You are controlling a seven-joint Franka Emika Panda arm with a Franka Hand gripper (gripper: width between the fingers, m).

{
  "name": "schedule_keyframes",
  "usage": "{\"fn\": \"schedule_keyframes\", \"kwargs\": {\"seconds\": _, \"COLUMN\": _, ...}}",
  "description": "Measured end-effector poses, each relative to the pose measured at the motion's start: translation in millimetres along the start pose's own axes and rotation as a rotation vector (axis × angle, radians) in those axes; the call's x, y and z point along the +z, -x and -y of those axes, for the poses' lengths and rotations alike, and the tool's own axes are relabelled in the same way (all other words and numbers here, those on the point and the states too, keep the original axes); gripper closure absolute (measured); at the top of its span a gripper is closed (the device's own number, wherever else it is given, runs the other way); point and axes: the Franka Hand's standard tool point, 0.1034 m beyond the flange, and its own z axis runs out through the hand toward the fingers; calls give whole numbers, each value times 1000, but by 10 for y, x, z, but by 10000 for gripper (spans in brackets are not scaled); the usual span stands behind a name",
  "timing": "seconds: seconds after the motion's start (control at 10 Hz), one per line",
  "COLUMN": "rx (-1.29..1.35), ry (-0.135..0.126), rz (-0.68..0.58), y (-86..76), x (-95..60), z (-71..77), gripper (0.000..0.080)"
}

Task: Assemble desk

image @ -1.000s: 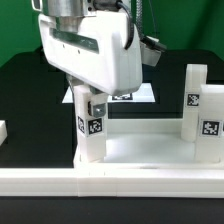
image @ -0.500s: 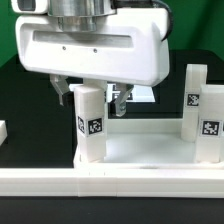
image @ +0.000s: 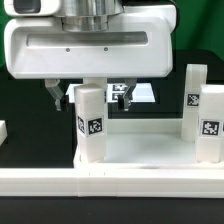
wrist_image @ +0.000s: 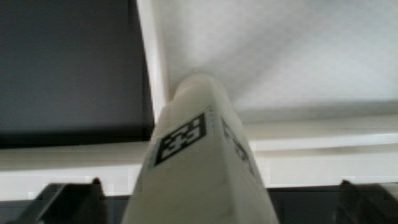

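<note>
The desk's white rimmed top (image: pixel 140 150) lies on the black table with three tagged legs standing in its corners. One leg (image: pixel 90 122) stands upright at the exterior view's left corner. My gripper (image: pixel 90 98) hangs over that leg, open, one finger (image: pixel 57 97) on each side of its top and clear of it. Two more legs (image: pixel 195 100) (image: pixel 210 125) stand at the exterior view's right. In the wrist view the leg (wrist_image: pixel 196 150) rises between my open gripper (wrist_image: pixel 217 205), with the top's floor (wrist_image: pixel 285 60) behind it.
A long low white rail (image: pixel 110 185) runs along the front of the desk top. The marker board (image: pixel 146 93) lies behind my hand. A small white part (image: pixel 3 130) shows at the exterior view's left edge. Black table (wrist_image: pixel 71 70) surrounds the top.
My hand has turned about its vertical axis to face the exterior camera broadside. The fingers have spread off the left leg, which stays standing in its corner.
</note>
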Motion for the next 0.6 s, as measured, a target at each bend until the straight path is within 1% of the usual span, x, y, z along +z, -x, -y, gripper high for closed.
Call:
{"fn": "schedule_keyframes", "kwargs": {"seconds": 0.2, "rx": -32, "ry": 0, "rz": 1, "y": 3, "x": 7, "z": -3, "gripper": 151}}
{"fn": "schedule_keyframes", "kwargs": {"seconds": 0.3, "rx": -32, "ry": 0, "rz": 2, "y": 4, "x": 11, "z": -3, "gripper": 241}}
{"fn": "schedule_keyframes", "kwargs": {"seconds": 0.4, "rx": -32, "ry": 0, "rz": 2, "y": 5, "x": 12, "z": -5, "gripper": 422}}
{"fn": "schedule_keyframes", "kwargs": {"seconds": 0.5, "rx": -30, "ry": 1, "rz": 2, "y": 7, "x": 14, "z": -19, "gripper": 422}}
{"fn": "schedule_keyframes", "kwargs": {"seconds": 0.6, "rx": -20, "ry": 1, "rz": 3, "y": 8, "x": 17, "z": -18, "gripper": 512}}
